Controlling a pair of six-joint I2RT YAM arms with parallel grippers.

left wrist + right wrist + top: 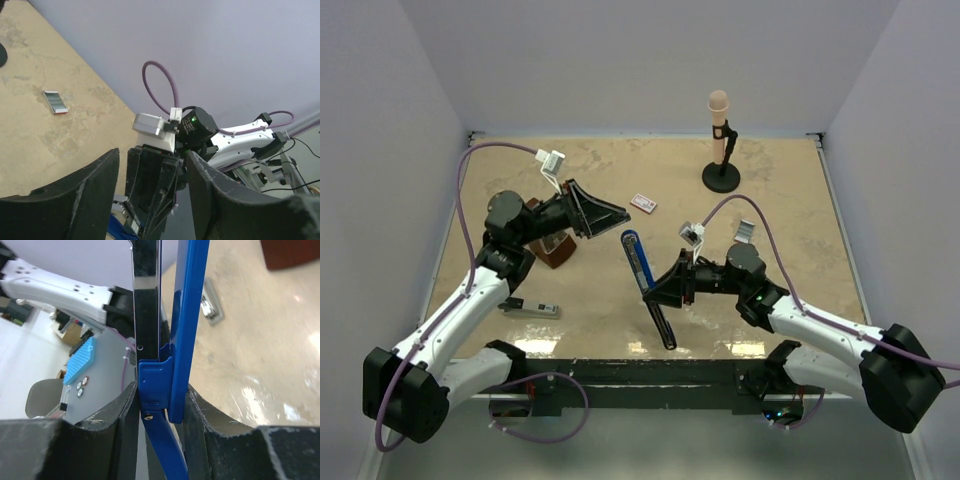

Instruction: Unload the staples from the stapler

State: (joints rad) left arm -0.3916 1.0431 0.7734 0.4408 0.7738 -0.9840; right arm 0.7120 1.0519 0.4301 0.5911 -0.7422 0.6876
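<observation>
**Stapler clamped and hinged open**

The right gripper (661, 291) is closed on the stapler (638, 256), pinching it at the hinge over the middle of the desk (790, 200), toward the near edge. The stapler is swung wide open: its blue arm points toward the far edge and its dark arm toward the near edge. The left gripper (611, 212) hangs above the left half of the desk with its fingers (95, 180) spread and nothing between them. A grey and black device lies flat near the near-left corner, just beside the left arm. A small red-and-white box (643, 203) lies past the middle, and a brown block (556, 250) stands under the left arm.
</observation>
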